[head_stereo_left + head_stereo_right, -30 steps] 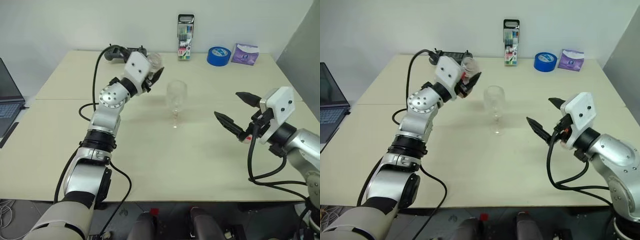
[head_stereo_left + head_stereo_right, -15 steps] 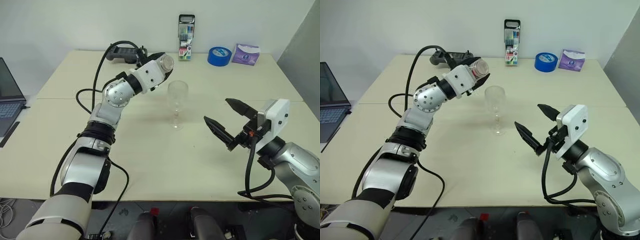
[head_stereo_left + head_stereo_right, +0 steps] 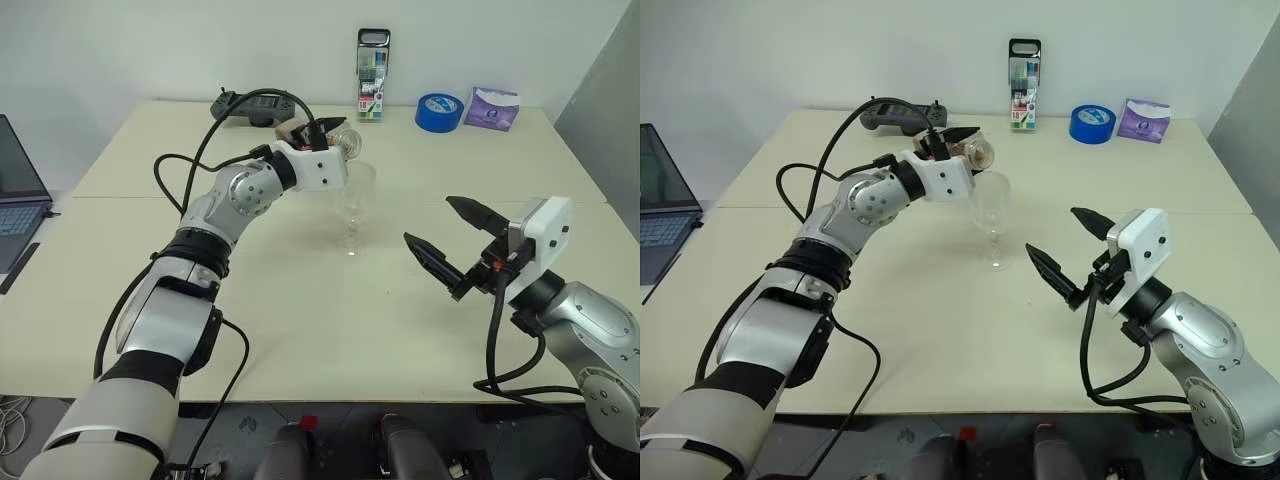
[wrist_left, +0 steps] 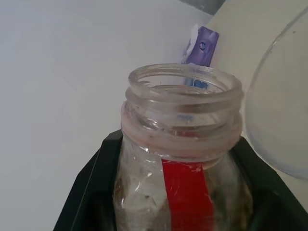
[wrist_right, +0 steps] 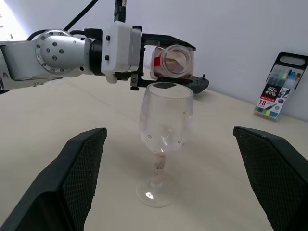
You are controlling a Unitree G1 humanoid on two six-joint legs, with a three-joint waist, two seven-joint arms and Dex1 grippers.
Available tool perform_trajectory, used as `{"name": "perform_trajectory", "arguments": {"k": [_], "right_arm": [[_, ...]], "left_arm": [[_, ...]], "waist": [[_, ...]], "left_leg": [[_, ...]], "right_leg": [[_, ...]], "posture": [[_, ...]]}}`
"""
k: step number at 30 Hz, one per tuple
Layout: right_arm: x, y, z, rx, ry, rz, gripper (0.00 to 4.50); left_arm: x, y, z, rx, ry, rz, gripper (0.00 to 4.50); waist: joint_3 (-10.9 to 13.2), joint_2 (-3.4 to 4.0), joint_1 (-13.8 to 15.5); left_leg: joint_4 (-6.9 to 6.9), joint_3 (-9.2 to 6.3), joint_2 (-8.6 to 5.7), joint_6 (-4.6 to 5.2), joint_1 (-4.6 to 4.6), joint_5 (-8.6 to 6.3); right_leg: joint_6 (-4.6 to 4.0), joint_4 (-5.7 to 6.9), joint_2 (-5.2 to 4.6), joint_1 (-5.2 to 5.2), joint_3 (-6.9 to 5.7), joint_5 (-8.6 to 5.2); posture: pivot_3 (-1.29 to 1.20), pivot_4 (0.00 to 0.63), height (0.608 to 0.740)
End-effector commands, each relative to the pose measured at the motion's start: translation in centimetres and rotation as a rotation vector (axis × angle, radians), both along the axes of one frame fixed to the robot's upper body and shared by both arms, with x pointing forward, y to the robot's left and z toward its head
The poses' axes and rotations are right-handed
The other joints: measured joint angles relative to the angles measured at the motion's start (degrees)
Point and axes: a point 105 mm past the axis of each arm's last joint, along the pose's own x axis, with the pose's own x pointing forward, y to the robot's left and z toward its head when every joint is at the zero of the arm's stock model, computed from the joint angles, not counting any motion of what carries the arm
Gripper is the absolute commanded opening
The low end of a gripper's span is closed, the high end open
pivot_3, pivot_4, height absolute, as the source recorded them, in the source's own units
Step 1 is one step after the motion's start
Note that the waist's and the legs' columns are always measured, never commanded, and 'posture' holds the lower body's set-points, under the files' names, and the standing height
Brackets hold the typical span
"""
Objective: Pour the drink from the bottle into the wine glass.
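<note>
My left gripper (image 3: 958, 147) clamps the bottle (image 5: 172, 62), uncapped, lying near level, mouth just above the wine glass (image 5: 164, 126) rim. The drink (image 5: 174, 63) sits low in the bottle. Pour step under way, I judge; next calls for tipping the mouth further down over the bowl. My right gripper (image 3: 459, 240) hangs wide open, empty, near the glass.

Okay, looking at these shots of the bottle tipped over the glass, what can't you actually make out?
- Whether any drink is leaving the bottle: in the head views the left gripper covers most of it, and no stream is visible.
- Liquid inside the wine glass: the clear bowl shows only droplets in the right wrist view; a level cannot be read.
- Print on the marker case: too small in the head views.
- The laptop: cut off by the picture's left edge.
</note>
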Motion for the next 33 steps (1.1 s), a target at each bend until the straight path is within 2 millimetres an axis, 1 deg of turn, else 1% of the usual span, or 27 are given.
{"name": "perform_trajectory", "arguments": {"k": [1, 12, 17, 28, 33], "right_arm": [[-0.3, 0.0, 1.0, 0.002, -0.053, -0.005, 4.5], [-0.1, 0.0, 1.0, 0.001, -0.051, -0.015, 4.5], [0.0, 0.2, 1.0, 0.003, -0.048, -0.011, 4.5], [0.1, 0.2, 0.9, -0.007, -0.046, -0.015, 4.5], [0.1, 0.4, 1.2, -0.012, -0.056, -0.004, 4.5]], "left_arm": [[-0.5, -0.5, 2.7, -0.015, -0.106, -0.019, 2.16], [-0.4, 0.2, 3.9, 0.058, -0.192, 0.016, 2.16], [-0.3, 0.3, 4.0, 0.105, -0.221, 0.029, 2.16], [-0.3, 0.7, 4.5, 0.14, -0.265, 0.033, 2.16], [-0.4, 0.9, 4.1, 0.179, -0.268, 0.028, 2.16]], "waist": [[0.0, 0.0, -0.03], [0.0, 0.0, -0.01], [0.0, 0.0, -0.05], [0.0, 0.0, -0.01], [0.0, 0.0, -0.04]], "left_leg": [[0.0, 0.01, 0.0, 0.0, 0.0, 0.0], [0.01, 0.0, 0.0, 0.0, -0.01, 0.0], [0.02, 0.02, -0.02, 0.0, 0.01, 0.0], [0.03, 0.02, -0.02, 0.0, 0.0, 0.0], [0.03, 0.02, -0.02, 0.0, 0.01, 0.0]], "right_leg": [[0.0, 0.0, 0.0, 0.0, 0.0, 0.0], [0.0, 0.02, 0.0, 0.0, -0.01, 0.0], [0.0, 0.02, 0.0, 0.0, 0.0, 0.0], [0.0, 0.04, 0.0, -0.01, 0.0, 0.0], [0.0, 0.06, 0.01, -0.01, 0.0, 0.0]], "posture": [[0.0, 0.15, 0.74], [0.0, 0.15, 0.74], [0.0, 0.15, 0.74], [0.0, 0.15, 0.74], [0.0, 0.15, 0.74]]}}
